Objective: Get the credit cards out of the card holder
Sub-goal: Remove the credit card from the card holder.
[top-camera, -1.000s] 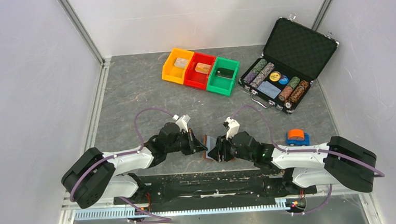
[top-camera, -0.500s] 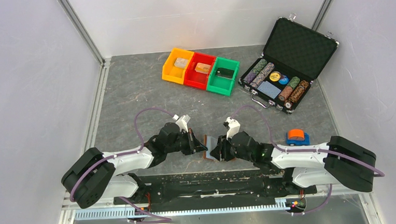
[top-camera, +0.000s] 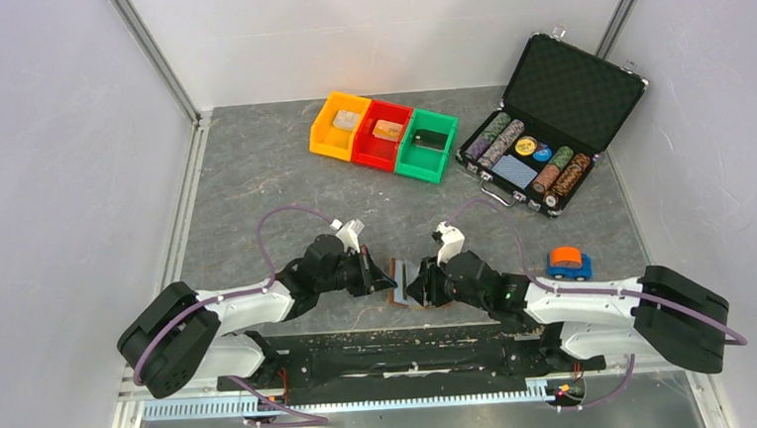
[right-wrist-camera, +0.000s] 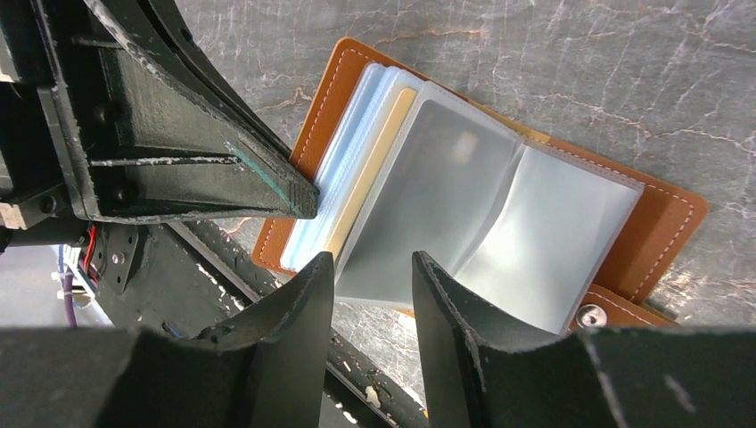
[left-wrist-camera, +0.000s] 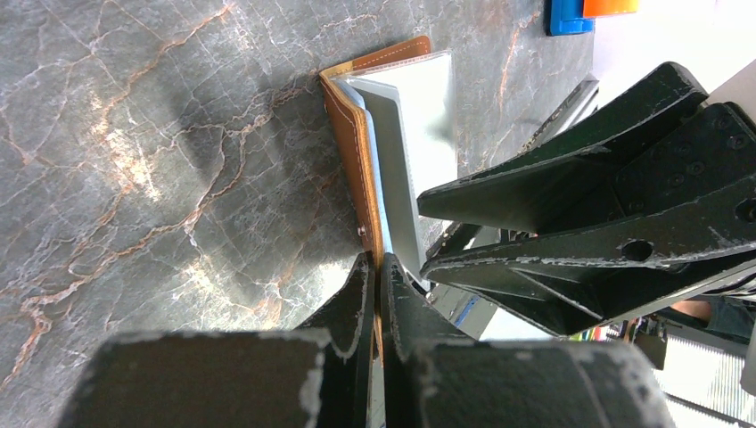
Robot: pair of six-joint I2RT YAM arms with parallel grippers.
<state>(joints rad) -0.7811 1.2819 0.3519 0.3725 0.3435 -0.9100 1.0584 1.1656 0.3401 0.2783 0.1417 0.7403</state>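
Note:
The brown leather card holder (top-camera: 399, 274) lies open on the grey table between my two grippers. In the left wrist view my left gripper (left-wrist-camera: 376, 263) is shut on the edge of the holder's leather cover (left-wrist-camera: 352, 134). In the right wrist view the holder (right-wrist-camera: 664, 223) shows clear plastic sleeves (right-wrist-camera: 481, 214), pale blue pockets and the edge of a tan credit card (right-wrist-camera: 374, 169) tucked on its left side. My right gripper (right-wrist-camera: 373, 263) is open, its fingers on either side of the near edge of a clear sleeve. The left gripper (top-camera: 376, 273) and right gripper (top-camera: 422, 288) face each other.
Orange (top-camera: 339, 124), red (top-camera: 382, 134) and green (top-camera: 427, 145) bins stand at the back centre. An open black chip case (top-camera: 548, 124) is at the back right. A small orange and blue object (top-camera: 567, 261) sits behind the right arm.
My right arm has shifted slightly to the right, its gripper staying at the holder's sleeves. The left gripper and the holder have hardly moved.

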